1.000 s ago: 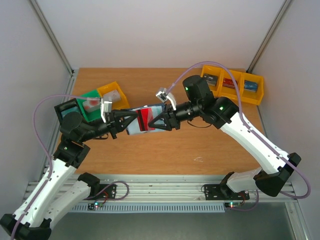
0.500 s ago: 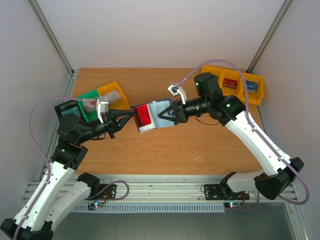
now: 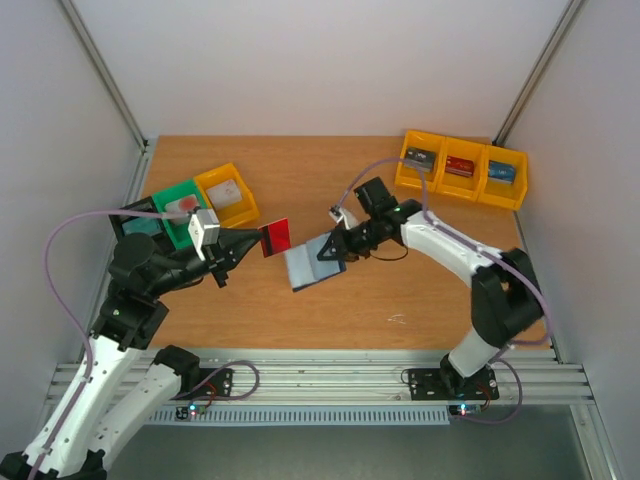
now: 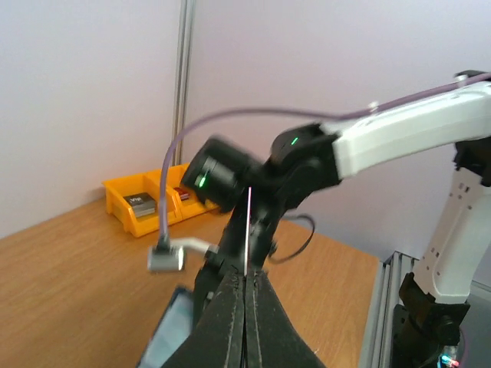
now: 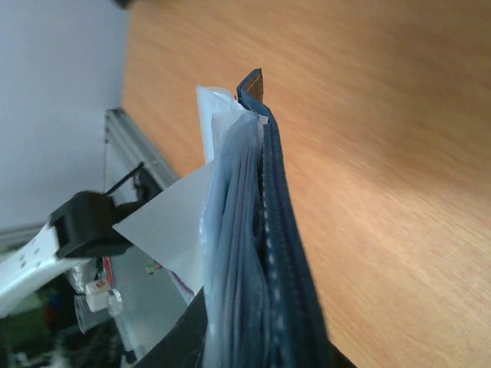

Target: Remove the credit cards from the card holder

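My left gripper (image 3: 255, 241) is shut on a red credit card (image 3: 275, 238) and holds it in the air, clear of the card holder. In the left wrist view the card (image 4: 249, 226) shows edge-on as a thin line rising from my closed left gripper (image 4: 247, 274). My right gripper (image 3: 336, 250) is shut on the navy card holder (image 3: 306, 266), which shows its pale grey-blue lining and hangs above the table. In the right wrist view the card holder (image 5: 265, 253) is edge-on, and a pale grey card (image 5: 169, 222) sticks out of its left side.
A row of three yellow bins (image 3: 462, 168) holding small items stands at the back right. A green bin (image 3: 178, 203), a yellow bin (image 3: 226, 192) and a black bin (image 3: 138, 226) stand at the left, behind my left arm.
The red card has come out of the card holder and stayed in my left gripper. My right gripper has lowered the card holder and pulled it a little toward the near edge.
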Controlling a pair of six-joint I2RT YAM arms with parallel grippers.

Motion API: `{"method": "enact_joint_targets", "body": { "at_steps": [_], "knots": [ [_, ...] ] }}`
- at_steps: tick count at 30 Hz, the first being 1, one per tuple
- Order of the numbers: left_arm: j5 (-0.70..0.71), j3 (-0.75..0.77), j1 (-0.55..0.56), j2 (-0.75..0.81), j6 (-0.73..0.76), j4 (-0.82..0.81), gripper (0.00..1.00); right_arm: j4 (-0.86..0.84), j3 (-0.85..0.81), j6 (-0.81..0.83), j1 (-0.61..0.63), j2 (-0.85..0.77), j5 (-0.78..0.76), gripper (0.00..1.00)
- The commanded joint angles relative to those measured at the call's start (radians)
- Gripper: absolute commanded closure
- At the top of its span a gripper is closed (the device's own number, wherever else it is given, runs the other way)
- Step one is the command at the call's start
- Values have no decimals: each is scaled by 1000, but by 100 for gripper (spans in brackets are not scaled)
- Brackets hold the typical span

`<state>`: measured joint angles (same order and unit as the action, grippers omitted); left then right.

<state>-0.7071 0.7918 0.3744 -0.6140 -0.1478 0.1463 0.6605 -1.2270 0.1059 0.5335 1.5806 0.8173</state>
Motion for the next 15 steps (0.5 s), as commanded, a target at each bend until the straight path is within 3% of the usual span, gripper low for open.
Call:
{"method": "enact_joint_targets", "body": {
  "at_steps": [1,9,15],
  "knots": [
    [-14,24,-5,26,42,-22,100,-211,58,-231,-3,94,6,87],
    [-14,14,-4,26,-2,-55,100,-256,74,-345,-6,295,-31,82],
    [-14,8,-5,29,-3,-59,100,-202,137,-344,-32,277,-119,50]
  ]
}}
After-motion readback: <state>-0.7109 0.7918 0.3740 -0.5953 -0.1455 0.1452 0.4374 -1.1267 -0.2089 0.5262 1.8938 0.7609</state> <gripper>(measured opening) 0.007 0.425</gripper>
